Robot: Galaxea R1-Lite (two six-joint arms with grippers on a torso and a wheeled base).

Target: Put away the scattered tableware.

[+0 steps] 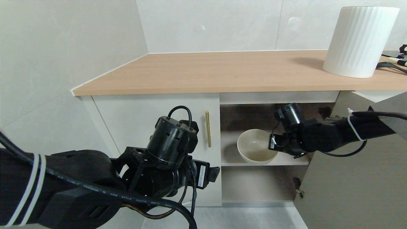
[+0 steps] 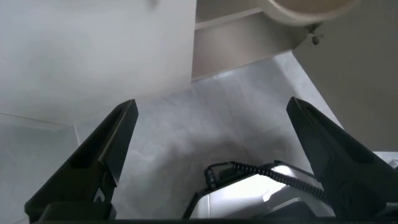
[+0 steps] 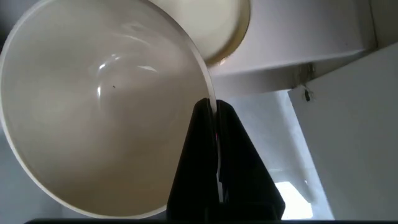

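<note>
My right gripper point(image 1: 275, 148) is reaching into the open right half of the cabinet, and its fingers point(image 3: 214, 155) are pinching almost fully closed on the right side of the bowl's rim, one inside and one outside. The bowl point(image 1: 256, 149) is sitting upright and cream-coloured at the near edge of the shelf point(image 1: 229, 160), mouth up; I cannot tell whether its base is touching the shelf or hanging just above it. In the right wrist view another cream round dish point(image 3: 227, 28) is showing just beyond the bowl, partly hidden by it. The right door point(image 1: 349, 187) is standing swung open toward me, below my right arm. The left door point(image 1: 140, 117) is staying shut, its brass handle point(image 1: 207, 128) running vertically just left of the opening. My left gripper point(image 2: 211, 106) is hanging low in front of the left door, pointing down at the grey floor point(image 2: 205, 143), fingers spread wide and gripping nothing. On the counter point(image 1: 206, 73), a ribbed white cylinder point(image 1: 361, 41) is standing far right, with dark utensils point(image 1: 394, 63) lying just beside it.
</note>
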